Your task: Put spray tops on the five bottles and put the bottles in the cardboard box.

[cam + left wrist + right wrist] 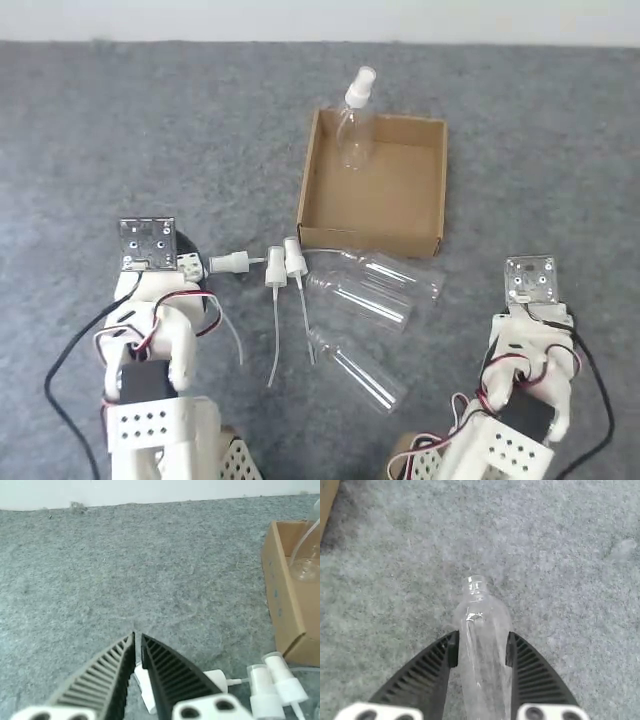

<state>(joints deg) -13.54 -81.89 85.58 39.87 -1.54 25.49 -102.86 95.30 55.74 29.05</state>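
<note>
Where the grey felt worktop (pixel 100 130) meets a white wall (pixel 300 18), the box (pixel 395 195) holds one capped bottle (pixel 355 130) (far-left corner). Left jaws are closed on nothing; right jaws grip a bare bottle (pixel 482 630). Three loose bottles (pixel 360 300) lie just near of the box.

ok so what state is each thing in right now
brown cardboard box: open
clear plastic bottle in box: spray top on
three clear bottles beside box: lying, no tops
four white spray tops: loose
left hand: shut, empty
right hand: shut on topless clear bottle
</note>
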